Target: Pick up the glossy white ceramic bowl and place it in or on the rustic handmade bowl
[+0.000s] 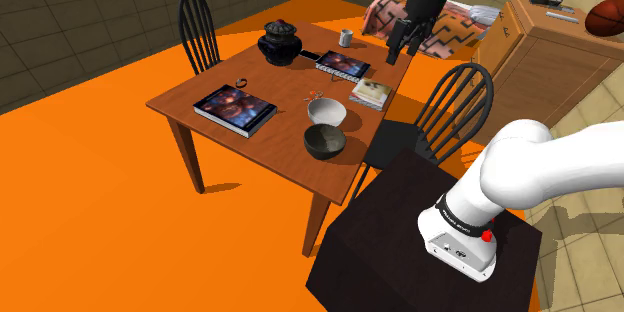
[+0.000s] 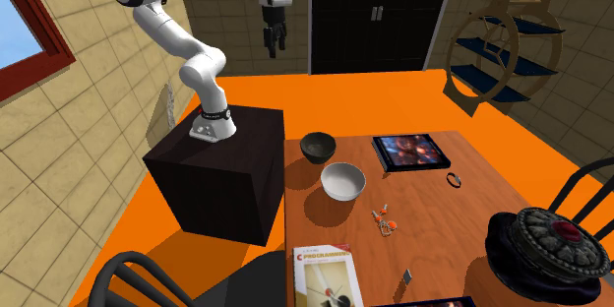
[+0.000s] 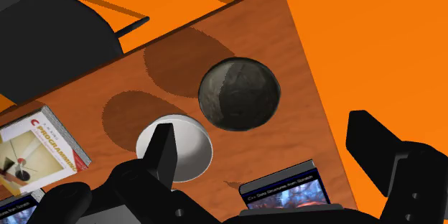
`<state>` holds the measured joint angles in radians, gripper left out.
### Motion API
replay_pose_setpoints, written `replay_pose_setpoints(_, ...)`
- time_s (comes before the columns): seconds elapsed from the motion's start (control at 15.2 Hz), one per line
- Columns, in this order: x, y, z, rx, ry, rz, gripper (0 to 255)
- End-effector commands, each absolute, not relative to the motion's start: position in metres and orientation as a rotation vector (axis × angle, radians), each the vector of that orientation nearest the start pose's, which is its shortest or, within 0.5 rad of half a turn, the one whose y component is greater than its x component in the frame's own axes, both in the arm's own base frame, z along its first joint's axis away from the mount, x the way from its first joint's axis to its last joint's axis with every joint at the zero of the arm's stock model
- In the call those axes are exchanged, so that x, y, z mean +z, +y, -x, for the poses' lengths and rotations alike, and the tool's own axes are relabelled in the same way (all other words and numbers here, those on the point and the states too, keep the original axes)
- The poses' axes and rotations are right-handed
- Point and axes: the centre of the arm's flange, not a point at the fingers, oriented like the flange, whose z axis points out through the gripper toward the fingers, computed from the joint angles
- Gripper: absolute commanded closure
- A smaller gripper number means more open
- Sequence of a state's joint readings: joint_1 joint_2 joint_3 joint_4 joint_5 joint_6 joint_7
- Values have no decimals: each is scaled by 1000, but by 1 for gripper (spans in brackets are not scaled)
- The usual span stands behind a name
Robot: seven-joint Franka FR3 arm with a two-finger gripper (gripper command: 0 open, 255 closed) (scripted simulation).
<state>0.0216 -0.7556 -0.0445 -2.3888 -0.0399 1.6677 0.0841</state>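
The all-black two-finger gripper point(image 1: 403, 48) is hanging high in the upper right of the shoulder view, above the far edge of the brown wooden table point(image 1: 280, 155) and well clear of everything on it. In the wrist view its two fingers point(image 3: 161, 154) are standing wide apart with nothing gripped between them, so the hand is open and carrying nothing.

The glossy white round bowl point(image 1: 326, 111) is sitting upright on the table just right of the shoulder view's centre, towards the table's near right edge. The dark rough-surfaced bowl point(image 1: 325, 141) is sitting upright just below it in that frame, close beside it. In the wrist view a slim strip of wood is showing between the two rims, and one fingertip is covering part of the white bowl's rim. In the second exterior view both bowls are lying near the middle of the frame, the dark one closer to the dark box stand point(image 2: 212, 187) at left of centre.

A flat book with a blue-and-orange nebula cover point(image 1: 234, 109) is lying left of the bowls in the shoulder view. A black lidded pot point(image 1: 280, 42) is standing at the top centre, and a pale book with red lettering point(image 1: 371, 93) is resting just right of the white bowl. One black spindle-back chair point(image 1: 198, 30) is standing at the upper left and a second black chair point(image 1: 450, 110) right of centre, both on the bright orange floor point(image 1: 90, 210).
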Motion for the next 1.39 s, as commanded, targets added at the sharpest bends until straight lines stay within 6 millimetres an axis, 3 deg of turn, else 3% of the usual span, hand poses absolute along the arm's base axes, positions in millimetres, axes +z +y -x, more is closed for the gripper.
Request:
replay_pose_setpoints(0.0, 574, -15, -323, -54, 145, 3146, 0)
replay_pose_setpoints(1.32, 358, -37, -474, -36, 94, 3242, 0)
